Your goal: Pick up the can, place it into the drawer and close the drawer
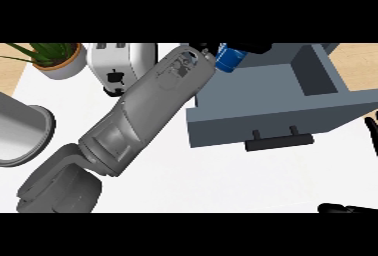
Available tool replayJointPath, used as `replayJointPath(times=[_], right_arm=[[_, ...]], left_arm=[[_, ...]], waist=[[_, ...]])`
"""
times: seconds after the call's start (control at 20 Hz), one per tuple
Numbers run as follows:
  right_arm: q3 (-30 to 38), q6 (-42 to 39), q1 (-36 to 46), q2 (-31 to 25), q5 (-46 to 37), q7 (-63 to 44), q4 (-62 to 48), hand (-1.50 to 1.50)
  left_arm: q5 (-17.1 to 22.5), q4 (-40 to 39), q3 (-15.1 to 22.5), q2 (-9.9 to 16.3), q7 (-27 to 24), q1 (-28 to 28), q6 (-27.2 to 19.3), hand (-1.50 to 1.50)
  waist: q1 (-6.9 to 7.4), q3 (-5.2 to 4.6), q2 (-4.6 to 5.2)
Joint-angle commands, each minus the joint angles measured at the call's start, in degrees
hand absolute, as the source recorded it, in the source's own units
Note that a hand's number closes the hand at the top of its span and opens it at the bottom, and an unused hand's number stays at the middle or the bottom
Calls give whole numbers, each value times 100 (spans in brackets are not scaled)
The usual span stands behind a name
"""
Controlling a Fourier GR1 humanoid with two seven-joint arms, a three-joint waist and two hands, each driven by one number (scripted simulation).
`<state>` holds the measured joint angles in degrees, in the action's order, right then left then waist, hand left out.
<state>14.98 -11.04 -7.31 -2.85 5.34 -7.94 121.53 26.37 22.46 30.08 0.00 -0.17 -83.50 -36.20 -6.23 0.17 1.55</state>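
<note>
Drawer [273, 107] open in front of us — a grey box with tall walls pulled out across the white counter [221, 175], its dark handle [279, 140] on the front panel facing our lower edge. Our left forearm [148, 110] runs from the lower left up to the drawer's back left corner, and our left hand [214, 48] shows there only as a few black fingers at the top of the view. Those fingers are curled round the blue can [229, 59], which we hold tilted above the drawer's rear left part, just over its back wall; whether the can touches the drawer we cannot tell.

Our right hand [347, 208] shows as dark fingers at the lower right corner, with a thin black sliver more at the right edge — too little for us to say how its fingers are set.

Left of the forearm stand a white toaster [118, 62] and a potted plant [55, 57]; a grey metal cylindrical container with a dark base stands at the left edge.
</note>
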Motion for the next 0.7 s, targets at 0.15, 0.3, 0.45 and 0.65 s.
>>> replayJointPath(times=[0.15, 0.3, 0.45, 0.65], right_arm=[[-189, 82, 216, 38, -240, 8, -137, -150], [-100, -24, 32, -52, -65, -130, 150, -150], [-12, -50, 82, -63, -36, 81, -72, -150], [-93, -137, 161, -116, 21, 15, -67, -150]], left_arm=[[141, -285, 289, 0, -122, -29, -111, -150], [220, -200, 446, 0, -121, 72, -529, -150], [262, -406, 430, 0, -285, 113, -458, -150], [380, -362, 542, 0, -158, -22, -803, -150]], waist=[[-14, -1, 27], [-145, -1, 6], [-104, 1, 40], [-244, 5, 55]])
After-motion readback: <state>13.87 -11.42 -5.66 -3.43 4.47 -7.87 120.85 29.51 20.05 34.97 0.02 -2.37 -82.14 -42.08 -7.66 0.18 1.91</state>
